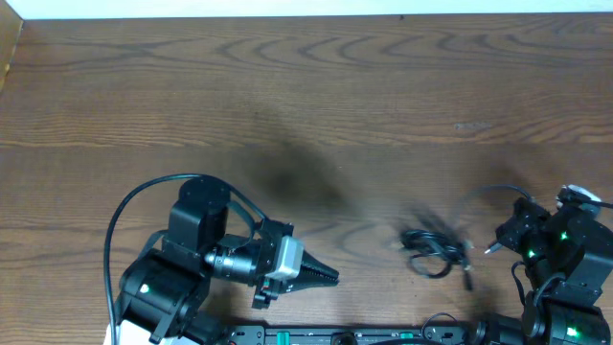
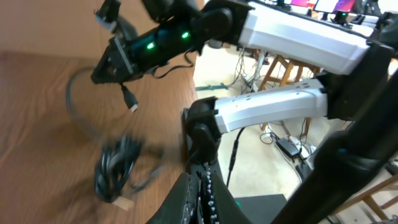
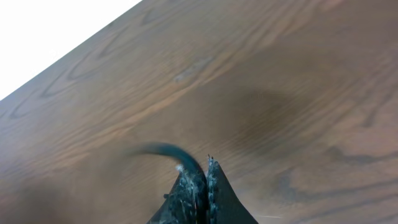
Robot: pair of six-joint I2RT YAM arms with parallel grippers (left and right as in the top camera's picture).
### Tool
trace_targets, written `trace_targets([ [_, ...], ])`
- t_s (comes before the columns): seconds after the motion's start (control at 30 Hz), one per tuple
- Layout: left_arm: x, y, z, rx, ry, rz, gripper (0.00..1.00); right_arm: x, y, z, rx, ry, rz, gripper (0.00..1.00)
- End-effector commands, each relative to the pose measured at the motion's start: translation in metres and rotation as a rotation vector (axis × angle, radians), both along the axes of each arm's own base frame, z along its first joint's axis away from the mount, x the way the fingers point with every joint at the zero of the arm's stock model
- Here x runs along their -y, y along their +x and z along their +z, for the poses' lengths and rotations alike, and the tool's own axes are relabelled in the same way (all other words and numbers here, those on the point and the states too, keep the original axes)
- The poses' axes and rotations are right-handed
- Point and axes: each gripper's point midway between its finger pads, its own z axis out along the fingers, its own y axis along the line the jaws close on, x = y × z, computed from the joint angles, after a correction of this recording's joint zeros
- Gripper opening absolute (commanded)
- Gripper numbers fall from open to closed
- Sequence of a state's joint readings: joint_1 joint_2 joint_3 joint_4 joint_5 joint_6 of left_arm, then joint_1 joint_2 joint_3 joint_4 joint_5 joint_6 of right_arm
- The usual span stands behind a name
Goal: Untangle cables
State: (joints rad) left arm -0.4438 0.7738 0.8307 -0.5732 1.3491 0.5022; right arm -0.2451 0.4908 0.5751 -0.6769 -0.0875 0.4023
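The left gripper (image 1: 330,277) lies level on its folded arm, its 2 fingers pressed together and pointing toward the right arm, while the right gripper (image 3: 200,169) has its 2 fingers pinched on a cable (image 3: 165,150) curving out just ahead of their tips.

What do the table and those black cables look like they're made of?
The table seems wood or wood-look laminate: brown, swirling grain lines, matte. The cables probably have a rubber or plastic jacket: black, bending in soft loops; blur hides the finish.
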Motion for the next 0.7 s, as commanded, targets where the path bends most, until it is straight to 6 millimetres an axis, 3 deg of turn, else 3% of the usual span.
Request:
trace_targets([
  [0.0,-0.002,-0.006,0.011,0.031,-0.035,-0.033,0.07,0.012,-0.002,0.003,0.006,0.002,-0.083,0.01],
  [0.17,0.0,0.005,0.003,0.046,0.005,0.03,0.07,-0.008,0.006,0.011,0.052,0.054,0.027,0.01],
  [0.37,-0.001,0.031,-0.012,0.02,0.101,0.184,0.08,-0.054,0.017,0.038,0.183,0.042,0.345,0.01],
  [0.47,-0.002,0.047,-0.022,-0.05,0.163,0.286,0.27,-0.086,0.015,0.059,0.285,0.062,0.553,0.01],
  [0.57,-0.004,0.062,-0.033,-0.133,0.215,0.374,0.32,-0.114,0.007,0.09,0.413,0.117,0.728,0.01],
  [0.67,-0.003,0.07,-0.037,-0.197,0.23,0.409,0.38,-0.13,-0.001,0.127,0.528,0.217,0.818,0.01],
])
